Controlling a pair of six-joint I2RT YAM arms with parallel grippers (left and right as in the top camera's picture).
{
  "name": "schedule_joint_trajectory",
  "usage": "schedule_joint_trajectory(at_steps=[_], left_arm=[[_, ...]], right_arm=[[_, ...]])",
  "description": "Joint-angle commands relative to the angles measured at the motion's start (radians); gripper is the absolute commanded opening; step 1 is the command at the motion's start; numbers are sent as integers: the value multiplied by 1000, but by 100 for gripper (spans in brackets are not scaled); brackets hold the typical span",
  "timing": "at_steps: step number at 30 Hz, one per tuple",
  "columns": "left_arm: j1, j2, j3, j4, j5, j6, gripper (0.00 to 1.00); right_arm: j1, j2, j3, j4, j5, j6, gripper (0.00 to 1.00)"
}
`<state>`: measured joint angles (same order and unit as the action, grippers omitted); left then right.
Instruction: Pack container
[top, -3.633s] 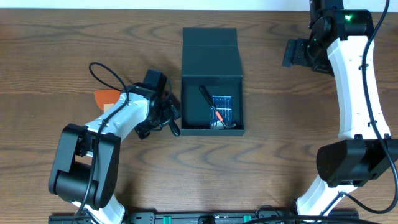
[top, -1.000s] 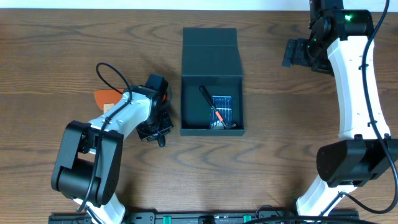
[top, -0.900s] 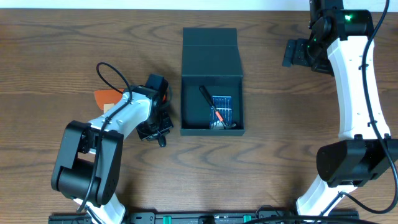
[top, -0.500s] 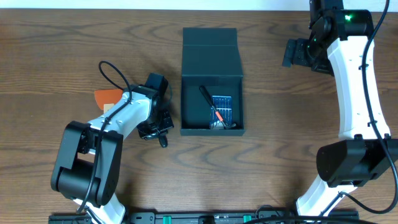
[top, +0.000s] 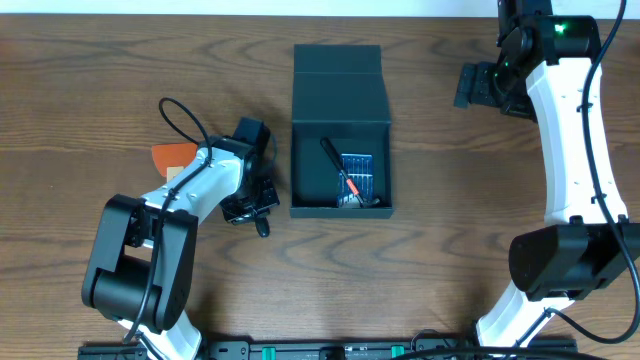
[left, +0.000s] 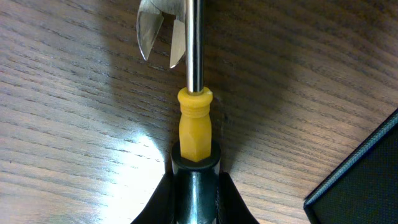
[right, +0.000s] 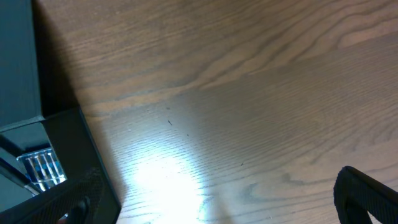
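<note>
Container (top: 340, 90) stands open on the counter (top: 450, 250), just right of my left fingers (left: 160, 205), which clench one yellow-handled screwdriver (left: 194, 127). Inside lie one blue case (top: 359, 172) and one black tool (top: 329, 150) with a red band. Farther off, my right fingers (right: 364, 193) hang spread, empty.

Cut off and covered in your views
The yellow-and-steel screwdriver (left: 196, 118) runs off your left wrist picture's top edge, tip unseen; only a corner of the dark teal-green cardboard container (left: 367, 180) shows there; overhead, the left arm (top: 195, 190) covers part of a flat orange piece (top: 166, 156).
</note>
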<state>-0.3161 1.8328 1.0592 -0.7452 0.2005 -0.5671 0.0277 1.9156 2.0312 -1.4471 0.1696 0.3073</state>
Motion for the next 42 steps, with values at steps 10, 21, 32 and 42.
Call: schedule_joint_trajectory(at_steps=[10, 21, 32, 42], left_arm=[[-2, 1, -21, 1, -29, 23, 6], [-1, -78, -21, -16, -63, 24, 6], [-1, -139, -21, -21, -64, 27, 6], [-1, -320, 22, -34, -122, 94, 6]], right_arm=[[-1, -7, 18, -2, 10, 14, 99], [-1, -7, 18, -2, 10, 14, 99], [-1, -7, 18, -2, 10, 14, 99], [-1, -7, 18, -2, 10, 14, 99]])
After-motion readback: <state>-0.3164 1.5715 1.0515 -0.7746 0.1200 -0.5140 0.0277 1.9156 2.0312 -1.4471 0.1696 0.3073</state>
